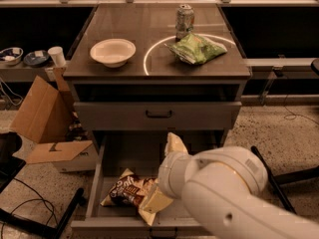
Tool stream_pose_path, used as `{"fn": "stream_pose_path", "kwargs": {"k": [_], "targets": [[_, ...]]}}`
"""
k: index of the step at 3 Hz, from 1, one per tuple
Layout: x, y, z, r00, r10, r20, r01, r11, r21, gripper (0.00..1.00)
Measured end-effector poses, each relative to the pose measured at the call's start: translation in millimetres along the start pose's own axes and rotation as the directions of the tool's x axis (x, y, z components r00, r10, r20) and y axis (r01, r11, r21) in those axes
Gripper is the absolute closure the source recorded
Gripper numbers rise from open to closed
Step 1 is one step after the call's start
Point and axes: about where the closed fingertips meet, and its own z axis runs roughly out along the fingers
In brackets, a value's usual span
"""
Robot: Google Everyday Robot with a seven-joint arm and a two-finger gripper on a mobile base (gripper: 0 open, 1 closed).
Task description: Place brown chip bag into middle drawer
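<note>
**Tabletop** [154, 14]: dark, top of a grey drawer cabinet, with a pale ring marked right of centre.
- Bowl [112, 51]: white, empty, upright, near the left edge and towards the front.
- Can [184, 20]: upright, right of centre, towards the back edge, on the ring's far side.
- Green bag [197, 48]: lies flat inside the ring, just in front of the can, towards the right edge.

**Top drawer front** [99, 116]: flat grey, shut, under the front edge. A black handle [159, 114] sits at its centre.

**Middle drawer** [132, 158]: below the front edge, pulled out, with a grey floor and tall side walls.
- Brown bag [130, 189]: lies crumpled on the drawer floor, left of centre and nearer the front wall than the back. Its dark face with white lettering is up and its tan edges show.

**Arm** [224, 188]: white, thick, enters from the lower right corner and reaches over the drawer's right half.
- Hand [175, 144]: cream, at the arm's end, inside the drawer opening behind and to the right of the brown bag. The arm hides most of it. It is fully open and holds nothing.

**Floor, left of the cabinet:**
- Cardboard box [45, 118]: open, flaps spread.
- Paper cup [57, 56]: stands on a low shelf beyond the left edge.
</note>
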Motion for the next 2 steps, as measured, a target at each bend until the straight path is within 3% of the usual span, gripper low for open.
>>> {"fn": "stream_pose_path", "kwargs": {"k": [1,2], "targets": [[-16,-33,-52,0.998,0.052,-0.037,-0.045,0.9826,0.18,0.0],[-16,-99,-105,0.985,0.133,-0.112,-0.088,0.9371,0.338,0.0]]}}
